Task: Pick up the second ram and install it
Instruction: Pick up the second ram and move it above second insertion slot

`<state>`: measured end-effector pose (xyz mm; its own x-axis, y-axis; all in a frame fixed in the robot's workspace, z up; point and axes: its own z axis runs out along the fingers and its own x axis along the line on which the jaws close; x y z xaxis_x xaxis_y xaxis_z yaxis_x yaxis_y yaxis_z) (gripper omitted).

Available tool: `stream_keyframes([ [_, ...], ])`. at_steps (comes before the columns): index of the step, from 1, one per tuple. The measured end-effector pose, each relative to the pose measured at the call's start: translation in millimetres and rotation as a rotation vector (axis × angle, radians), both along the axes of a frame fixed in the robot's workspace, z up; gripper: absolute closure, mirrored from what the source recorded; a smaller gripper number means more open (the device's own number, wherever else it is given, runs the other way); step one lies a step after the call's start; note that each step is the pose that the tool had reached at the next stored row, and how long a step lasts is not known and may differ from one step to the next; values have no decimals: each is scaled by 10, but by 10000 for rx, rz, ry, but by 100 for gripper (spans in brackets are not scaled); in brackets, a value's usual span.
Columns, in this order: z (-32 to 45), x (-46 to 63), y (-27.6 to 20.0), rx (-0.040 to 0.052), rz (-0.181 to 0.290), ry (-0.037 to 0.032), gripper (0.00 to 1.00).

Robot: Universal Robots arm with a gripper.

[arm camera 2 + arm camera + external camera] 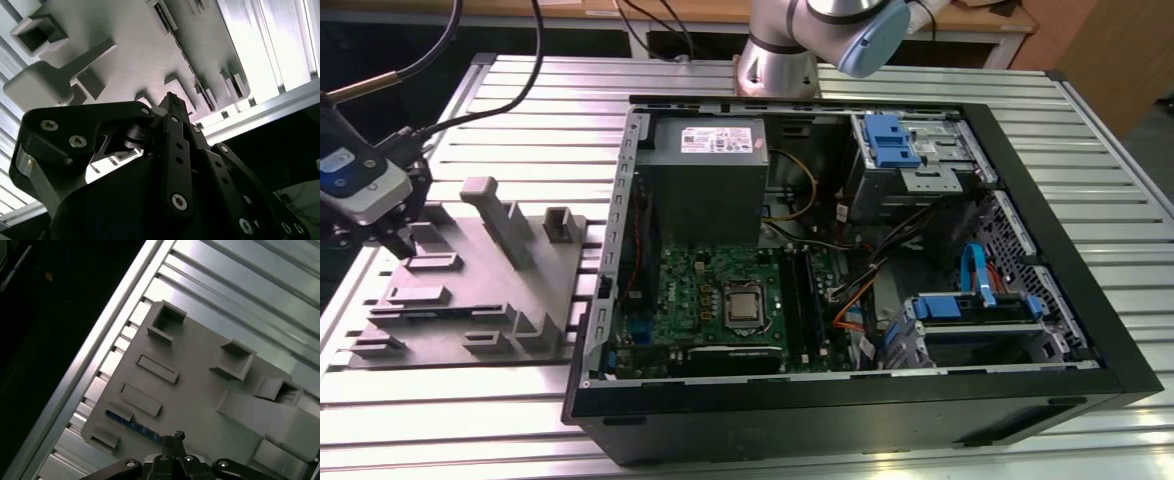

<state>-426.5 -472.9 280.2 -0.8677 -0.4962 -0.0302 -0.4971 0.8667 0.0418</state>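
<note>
— A slatted metal table (520,90), with an open computer case (1121,360) on the exterior view's right and a grey tray (454,290) beside it on the left. Where is the gripper (394,240)?

— Low over the tray's outer side, well apart from the case and left of the grey upright post (500,220).

— And the second ram (132,426)?

— In the first wrist view it is a thin dark strip with a bluish tint, lying across the tray in its slotted holder. It is well apart from the gripper's tip.

— Open or gripping?

— The jaws are drawn narrow, tips together. They do not touch the card.
</note>
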Motion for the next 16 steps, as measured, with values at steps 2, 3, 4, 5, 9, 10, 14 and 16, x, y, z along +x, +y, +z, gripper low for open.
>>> stream_keyframes([
  [2, -8, 0, 0, 0, 366, 0, 90],
  [3, -12, 0, 0, 0, 556, 1, 90],
  [4, -17, 0, 0, 0, 737, 0, 90],
  [5, -21, 0, 0, 0, 916, 0, 90],
  [9, -38, 0, 0, 0, 1636, 0, 90],
  [10, -42, 0, 0, 0, 1832, 0, 90],
  [14, -58, 0, 0, 0, 2551, 0, 90],
  [16, -67, 0, 0, 0, 2922, 0, 90],
])
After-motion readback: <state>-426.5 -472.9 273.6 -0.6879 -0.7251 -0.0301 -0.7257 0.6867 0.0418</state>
